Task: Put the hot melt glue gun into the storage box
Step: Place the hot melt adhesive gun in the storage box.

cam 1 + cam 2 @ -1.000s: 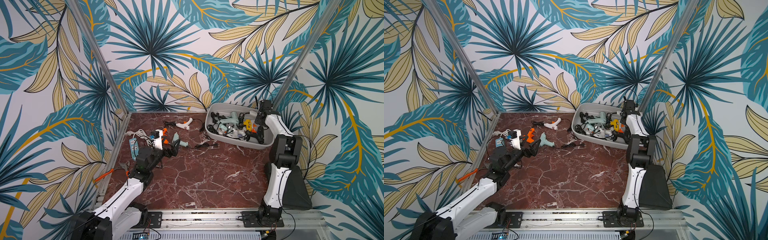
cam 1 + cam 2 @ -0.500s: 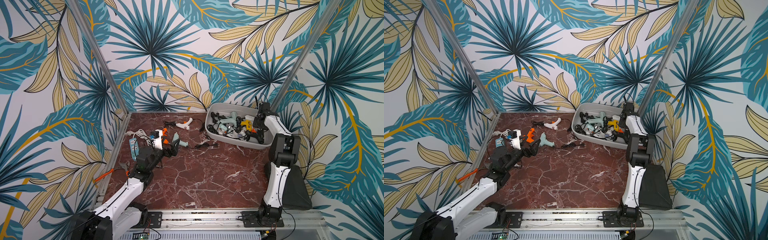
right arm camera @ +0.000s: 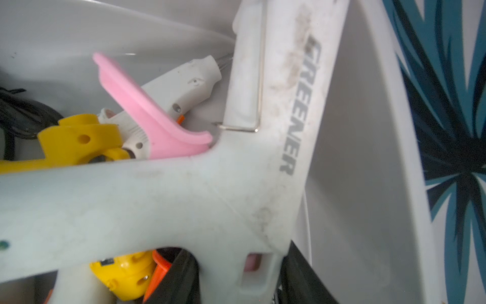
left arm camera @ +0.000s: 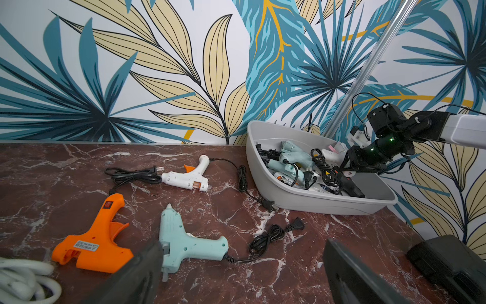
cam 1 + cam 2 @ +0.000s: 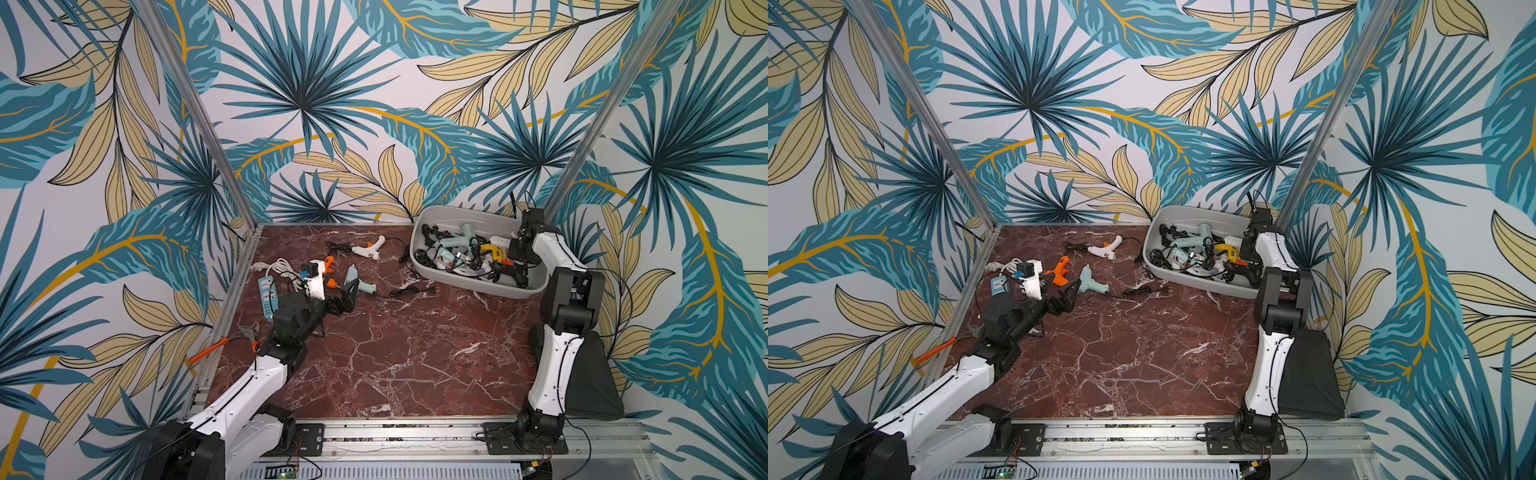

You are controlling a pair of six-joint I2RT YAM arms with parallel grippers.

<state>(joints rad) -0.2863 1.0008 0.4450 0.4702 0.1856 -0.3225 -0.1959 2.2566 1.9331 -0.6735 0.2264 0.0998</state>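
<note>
The storage box (image 5: 469,286) (image 5: 1187,283) (image 4: 315,204) is a light grey tub at the back right, with several glue guns and black cords inside. My right gripper (image 5: 518,250) (image 5: 1246,250) (image 4: 349,168) (image 3: 236,279) hangs inside its right end, shut on a white hot melt glue gun (image 3: 184,197) with a pink trigger. My left gripper (image 5: 344,296) (image 5: 1065,297) (image 4: 244,259) is open, well above the table, just short of a pale teal glue gun (image 5: 359,283) (image 5: 1092,283) (image 4: 184,242) with nothing between its fingers.
An orange glue gun (image 5: 1059,270) (image 4: 97,242) and a white one (image 5: 368,248) (image 4: 189,177) lie on the marble with loose cords. A power strip (image 5: 267,291) and white cable sit at the left edge. A black case (image 5: 1308,374) stands behind the right arm.
The right gripper has sunk a little lower into the box with the white gun. The left arm has hardly moved.
</note>
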